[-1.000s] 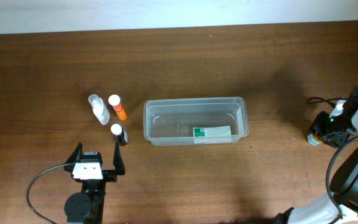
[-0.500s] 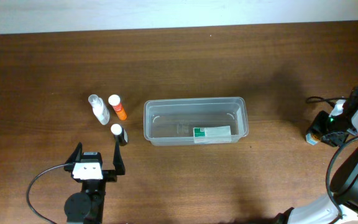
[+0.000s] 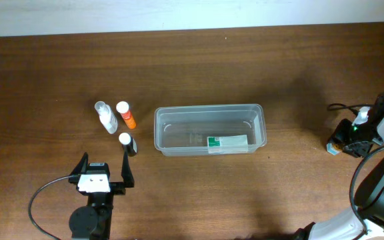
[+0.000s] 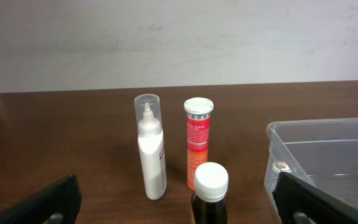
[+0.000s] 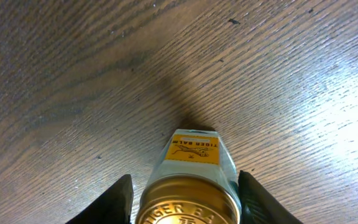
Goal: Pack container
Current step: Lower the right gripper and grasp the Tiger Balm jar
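Meanwhile | right gripper [image 5: 185, 193] part open around balm jar [image 5: 192, 151], well right of container [image 3: 209, 107] | risk: slick jar may slip, dropping onto worktop [image 3: 245, 53] mid-carry

Six loose items, two claws, one tabletop.
Three small bottles cluster at centre left of the overhead view: one white dropper bottle [image 3: 105, 117] under a clear cap, one orange tube [image 3: 126, 115] with a white cap, and one dark bottle [image 3: 128, 143] with a white cap. One clear container [image 3: 209, 107] sits mid-frame, with one green-and-white box [image 3: 228, 142] inside it. One gold-lidded jar [image 5: 190, 186] shows at the bottom of the right wrist view. There are two claws, the left claw [image 3: 105, 167] at lower left and the right claw [image 3: 344, 139] at the right edge. One brown wooden tabletop [image 3: 245, 60] lies under everything.
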Robot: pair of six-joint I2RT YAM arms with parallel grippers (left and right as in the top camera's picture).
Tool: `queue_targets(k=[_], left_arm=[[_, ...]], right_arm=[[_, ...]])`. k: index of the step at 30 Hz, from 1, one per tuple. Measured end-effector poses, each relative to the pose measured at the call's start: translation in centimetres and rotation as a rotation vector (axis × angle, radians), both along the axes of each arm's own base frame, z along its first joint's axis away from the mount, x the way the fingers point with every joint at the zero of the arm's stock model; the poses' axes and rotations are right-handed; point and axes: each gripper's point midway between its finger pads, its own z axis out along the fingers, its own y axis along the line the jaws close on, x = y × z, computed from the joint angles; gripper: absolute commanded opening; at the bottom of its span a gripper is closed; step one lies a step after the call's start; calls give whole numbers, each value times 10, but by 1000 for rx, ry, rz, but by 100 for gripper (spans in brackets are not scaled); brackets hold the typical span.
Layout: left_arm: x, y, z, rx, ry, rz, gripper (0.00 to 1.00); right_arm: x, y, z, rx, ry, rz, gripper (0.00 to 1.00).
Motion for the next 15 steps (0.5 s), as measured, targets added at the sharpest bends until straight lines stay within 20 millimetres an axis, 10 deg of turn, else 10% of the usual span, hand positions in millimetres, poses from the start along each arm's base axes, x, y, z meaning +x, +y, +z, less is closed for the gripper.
queue_targets(k=[15], left_arm=[[0,0,0,0,0,0,99]], right_arm=[[1,2,0,13,-7,-2,34]])
